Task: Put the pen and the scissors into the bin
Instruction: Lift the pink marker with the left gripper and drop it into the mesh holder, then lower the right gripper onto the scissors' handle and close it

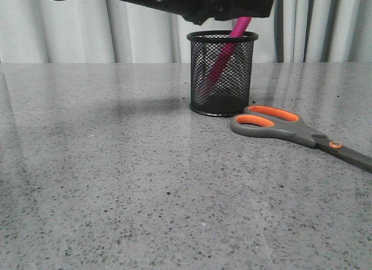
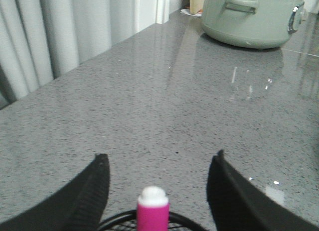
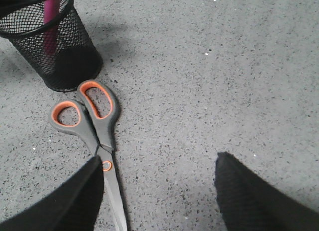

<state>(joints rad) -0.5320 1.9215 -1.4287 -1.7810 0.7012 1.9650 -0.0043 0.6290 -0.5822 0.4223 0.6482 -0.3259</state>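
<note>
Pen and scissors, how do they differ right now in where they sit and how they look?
The pen stands tilted inside the bin, its top leaning over the rim; the scissors lie flat on the table beside the bin. The pen is bright pink with a white end; the scissors are dark grey with orange-lined handles. Neither is gripped: the left gripper is open around the pen's end.

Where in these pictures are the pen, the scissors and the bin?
pen [image 1: 220,63]: front view, on its pink barrel behind the mesh.
scissors [image 3: 96,102]: right wrist view, on the grey handle around an orange-lined loop.
bin [image 1: 222,35]: front view, on its solid black rim.
</note>
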